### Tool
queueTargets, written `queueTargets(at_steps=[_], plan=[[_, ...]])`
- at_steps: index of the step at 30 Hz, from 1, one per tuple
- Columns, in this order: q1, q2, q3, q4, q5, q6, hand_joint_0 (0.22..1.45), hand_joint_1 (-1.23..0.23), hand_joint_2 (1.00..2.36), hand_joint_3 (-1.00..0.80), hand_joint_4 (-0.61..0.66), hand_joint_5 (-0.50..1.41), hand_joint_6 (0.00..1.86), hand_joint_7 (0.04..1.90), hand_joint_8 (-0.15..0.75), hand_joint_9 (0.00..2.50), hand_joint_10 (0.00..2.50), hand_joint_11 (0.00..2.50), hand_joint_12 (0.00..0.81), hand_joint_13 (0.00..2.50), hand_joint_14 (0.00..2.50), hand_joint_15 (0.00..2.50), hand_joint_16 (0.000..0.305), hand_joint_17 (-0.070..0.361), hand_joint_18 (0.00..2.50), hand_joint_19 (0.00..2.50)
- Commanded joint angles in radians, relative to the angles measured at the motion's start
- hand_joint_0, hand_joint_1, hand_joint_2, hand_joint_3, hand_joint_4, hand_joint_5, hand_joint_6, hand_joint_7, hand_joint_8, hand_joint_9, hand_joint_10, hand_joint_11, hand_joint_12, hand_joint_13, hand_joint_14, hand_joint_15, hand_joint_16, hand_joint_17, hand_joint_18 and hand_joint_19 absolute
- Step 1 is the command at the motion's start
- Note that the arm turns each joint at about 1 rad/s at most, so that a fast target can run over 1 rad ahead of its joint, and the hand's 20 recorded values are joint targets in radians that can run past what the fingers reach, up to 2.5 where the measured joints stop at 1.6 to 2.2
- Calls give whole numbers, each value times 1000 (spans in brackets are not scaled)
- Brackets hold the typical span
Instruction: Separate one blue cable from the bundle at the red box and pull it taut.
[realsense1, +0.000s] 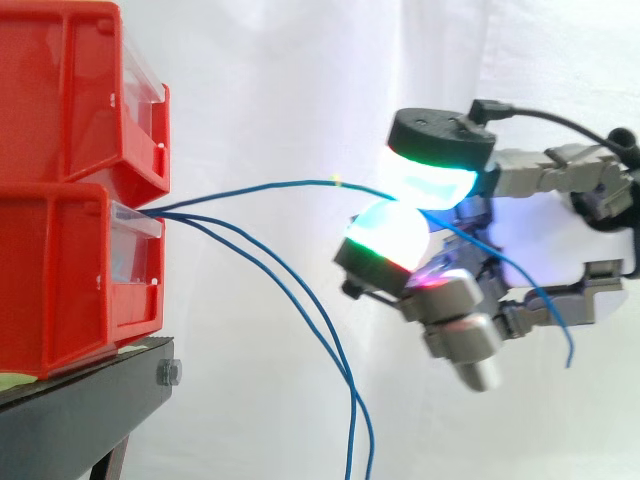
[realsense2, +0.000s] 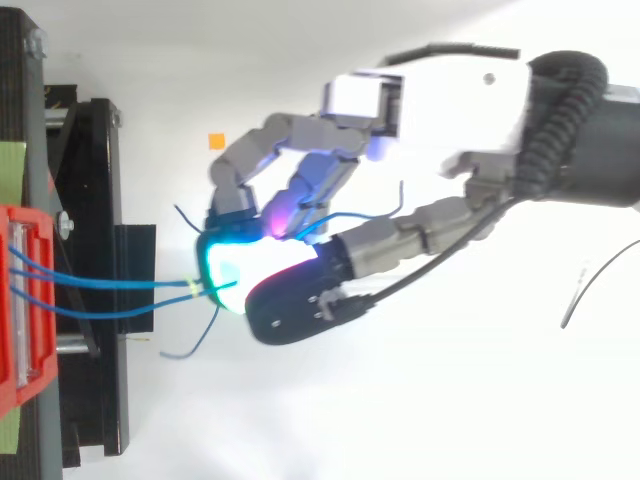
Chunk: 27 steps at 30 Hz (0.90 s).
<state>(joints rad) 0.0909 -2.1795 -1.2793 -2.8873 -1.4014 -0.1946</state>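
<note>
Two red boxes sit one on top of the other on a black stand (realsense1: 80, 400), right at the stand's edge that faces the hand. Blue cables come out of the front of the lower red box (realsense1: 60, 280). One blue cable (realsense1: 270, 187) runs from the box across to the hand (realsense2: 450, 100), almost straight, with only a small bend. The hand is off to the side of the stand, up in the air, with its fingers curled. It pinches this cable between two glowing pads (realsense1: 430, 185). The loose end of the cable hangs down past the hand. The other two cables (realsense1: 290, 300) droop down from the box, below the held one, and the hand does not touch them.
</note>
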Motion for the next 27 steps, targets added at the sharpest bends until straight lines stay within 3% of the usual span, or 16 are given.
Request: queueTargets(at_steps=[1, 5, 6, 7, 8, 13, 15, 17, 21, 27], plan=[[9, 41, -64, 20, 59, 9, 597, -737, 1017, -57, 65, -135, 875, 1129, 329, 940, 252, 1506, 374, 1142, 12, 1384, 47, 106, 1046, 998], [12, 40, -71, 45, 53, 92, 603, -740, 1018, -56, 68, -135, 874, 1126, 323, 911, 474, 1466, 345, 1186, 57, 1627, 39, 88, 1117, 1194], [12, 40, -71, 48, 52, 115, 605, -743, 1018, -54, 70, -135, 874, 1126, 326, 904, 538, 1448, 346, 1150, 283, 1592, 37, 84, 1136, 1217], [12, 40, -71, 46, 52, 169, 608, -744, 1018, -56, 76, -136, 873, 1127, 321, 898, 569, 1465, 342, 1132, 401, 1587, 36, 82, 1144, 1243], [13, 40, -71, 46, 52, 179, 608, -744, 1019, -57, 75, -136, 874, 1124, 319, 895, 579, 1470, 344, 1122, 472, 1581, 36, 80, 1149, 1265], [13, 40, -71, 46, 52, 236, 611, -747, 1018, -58, 78, -136, 874, 1113, 311, 843, 1234, 1352, 353, 1027, 1226, 1433, 31, 70, 1239, 1563], [13, 40, -72, 43, 52, 285, 614, -747, 1018, -63, 85, -136, 874, 1114, 300, 791, 1782, 1345, 359, 956, 1696, 1406, 30, 69, 1307, 1727], [15, 40, -72, 36, 58, 334, 615, -746, 1018, -62, 91, -137, 873, 1120, 303, 765, 2098, 1334, 364, 902, 1975, 1396, 30, 68, 1324, 1810], [20, 40, -72, 14, 61, 336, 615, -747, 1019, -61, 98, -137, 873, 1119, 298, 726, 2449, 1391, 368, 839, 2308, 1442, 31, 69, 1358, 1876], [30, 40, -71, -23, 56, 325, 615, -745, 1019, -60, 98, -137, 873, 1118, 303, 712, 2500, 1446, 372, 788, 2500, 1430, 31, 69, 1373, 1889]])
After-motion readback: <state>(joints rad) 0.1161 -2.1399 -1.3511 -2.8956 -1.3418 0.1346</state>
